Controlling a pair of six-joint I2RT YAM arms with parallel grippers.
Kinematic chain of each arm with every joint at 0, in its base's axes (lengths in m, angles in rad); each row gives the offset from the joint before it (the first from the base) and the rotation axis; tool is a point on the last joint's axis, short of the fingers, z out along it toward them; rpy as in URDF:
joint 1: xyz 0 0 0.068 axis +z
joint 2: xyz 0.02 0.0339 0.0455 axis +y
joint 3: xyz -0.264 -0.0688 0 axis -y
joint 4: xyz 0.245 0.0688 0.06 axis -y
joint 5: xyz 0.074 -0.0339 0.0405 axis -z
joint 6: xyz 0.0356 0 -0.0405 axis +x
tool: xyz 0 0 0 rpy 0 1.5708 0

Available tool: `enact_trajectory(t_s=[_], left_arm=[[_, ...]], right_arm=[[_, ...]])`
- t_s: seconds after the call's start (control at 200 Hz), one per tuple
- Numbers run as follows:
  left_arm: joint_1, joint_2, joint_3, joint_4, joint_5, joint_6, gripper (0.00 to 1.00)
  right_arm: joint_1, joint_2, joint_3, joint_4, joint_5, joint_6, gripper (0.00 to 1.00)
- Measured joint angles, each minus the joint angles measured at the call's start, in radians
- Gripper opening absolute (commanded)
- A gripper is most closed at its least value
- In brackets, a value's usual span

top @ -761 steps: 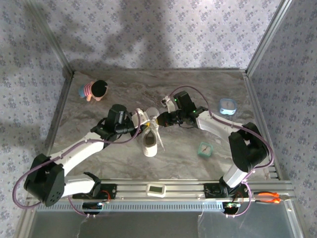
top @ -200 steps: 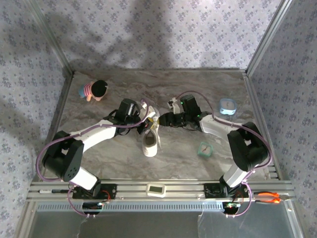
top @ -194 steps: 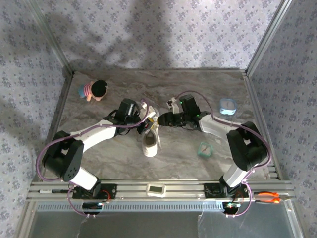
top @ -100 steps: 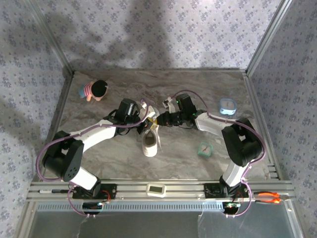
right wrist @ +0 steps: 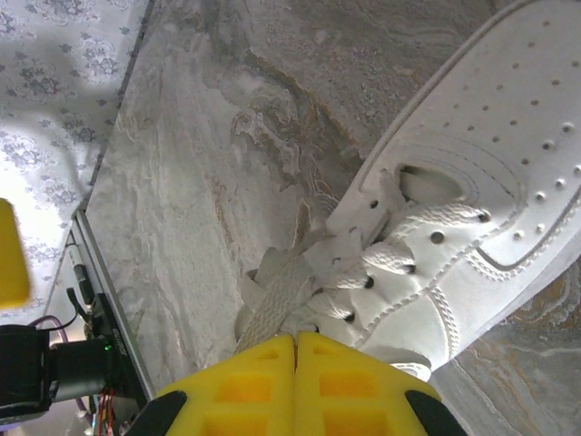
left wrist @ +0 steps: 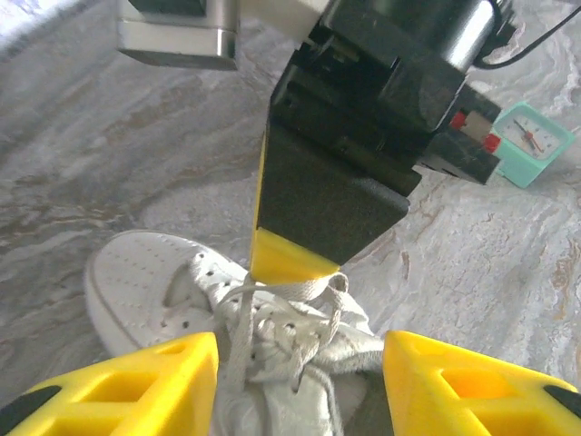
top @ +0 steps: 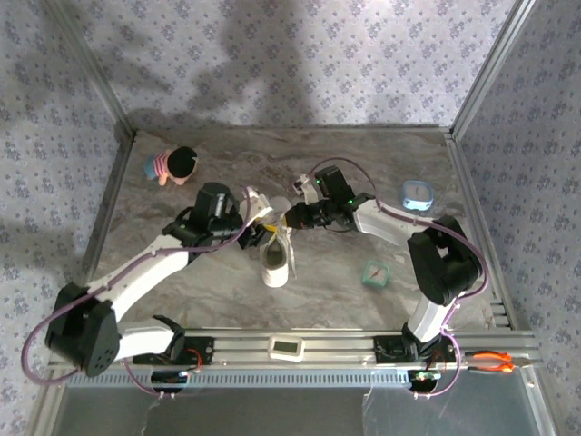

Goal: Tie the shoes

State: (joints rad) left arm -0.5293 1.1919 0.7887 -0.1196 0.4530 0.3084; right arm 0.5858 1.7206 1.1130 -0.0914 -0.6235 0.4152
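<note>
- Evidently, a hand-over of the lace has just been made: the left claw [left wrist: 298, 352], pressed together a second ago, is now spread wide, and nothing is held in it.
- The right claw [right wrist: 295, 350], part-open a second ago, is now pressed together. A flat lace [right wrist: 272, 295] is seen running into it and is judged to be pinched there.
- The left arm has been drawn back a little toward 9 o'clock, while the right claw has been brought in toward 9 o'clock over the front of the shoe [top: 275, 262].
- The shoe is found near the middle of the table [top: 381, 163], unmoved. Its laced front is turned toward 12 o'clock and is approached by the claws from 9 and 3 o'clock.
- The doll [top: 172, 165] at 10 o'clock and the teal clock [top: 375, 272] at 4 o'clock are left well apart from the work.
- No finished bow is seen: the lace is loosely bunched over the tongue.
- The task is judged to be about midway, and a free strand would have to be taken up again by the left claw before anything could be drawn tight.
- A slipped pinch is judged the main risk.
</note>
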Motion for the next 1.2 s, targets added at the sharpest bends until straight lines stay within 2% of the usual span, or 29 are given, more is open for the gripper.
enact_trajectory(t_s=[0.12, 0.22, 0.445, 0.765, 1.199], left_arm=[[0.073, -0.066, -0.058, -0.014, -0.013, 0.014, 0.52], [0.150, -0.055, -0.085, -0.044, -0.042, 0.029, 0.53], [0.261, 0.138, -0.034, -0.130, -0.057, 0.066, 0.51], [0.270, 0.253, -0.030, -0.142, -0.014, 0.091, 0.48], [0.267, 0.428, 0.171, -0.297, -0.003, -0.069, 0.47]], right_arm=[[0.014, 0.000, 0.014, -0.027, 0.029, -0.023, 0.00], [0.019, 0.004, 0.034, -0.060, 0.053, -0.043, 0.00], [0.019, 0.017, 0.093, -0.109, 0.087, -0.078, 0.00], [0.005, 0.044, 0.151, -0.170, 0.096, -0.132, 0.00], [0.004, 0.064, 0.158, -0.175, 0.074, -0.170, 0.00]])
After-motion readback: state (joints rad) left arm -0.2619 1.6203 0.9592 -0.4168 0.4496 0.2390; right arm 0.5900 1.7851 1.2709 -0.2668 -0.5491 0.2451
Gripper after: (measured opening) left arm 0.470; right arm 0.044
